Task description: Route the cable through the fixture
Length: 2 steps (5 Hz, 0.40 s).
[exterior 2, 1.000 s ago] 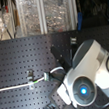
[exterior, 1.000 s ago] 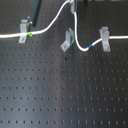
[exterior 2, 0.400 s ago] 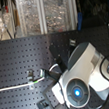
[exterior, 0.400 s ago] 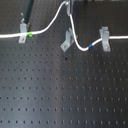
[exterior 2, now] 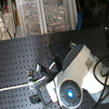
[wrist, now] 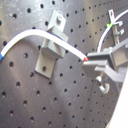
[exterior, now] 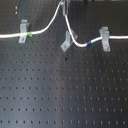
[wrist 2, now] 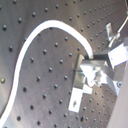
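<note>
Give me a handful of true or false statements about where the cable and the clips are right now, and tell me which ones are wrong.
1. In the first exterior view, the cable has a green band beside the clip at the first exterior view's left. True.
2. The blue band sits beside that same clip. False: it lies near the upright clip at the first exterior view's right.
3. The fixture stands between the two upright clips. True.
4. The cable lies flat and straight across the board. False: it arches up in the middle where the gripper lifts it.
5. The board is plain and smooth. False: it is dark with a grid of holes.
</note>
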Motion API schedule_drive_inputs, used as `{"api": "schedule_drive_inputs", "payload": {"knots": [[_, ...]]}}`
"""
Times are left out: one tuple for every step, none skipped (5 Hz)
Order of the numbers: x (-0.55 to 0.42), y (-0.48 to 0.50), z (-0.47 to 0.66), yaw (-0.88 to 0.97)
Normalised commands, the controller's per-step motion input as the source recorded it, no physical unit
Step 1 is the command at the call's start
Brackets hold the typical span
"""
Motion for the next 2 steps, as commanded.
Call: {"api": "schedule_drive_inputs", "payload": {"knots": [[-0.198, -0.046, 0.42, 0.00], [-0.016, -0.006, 0.01, 0.00]]}}
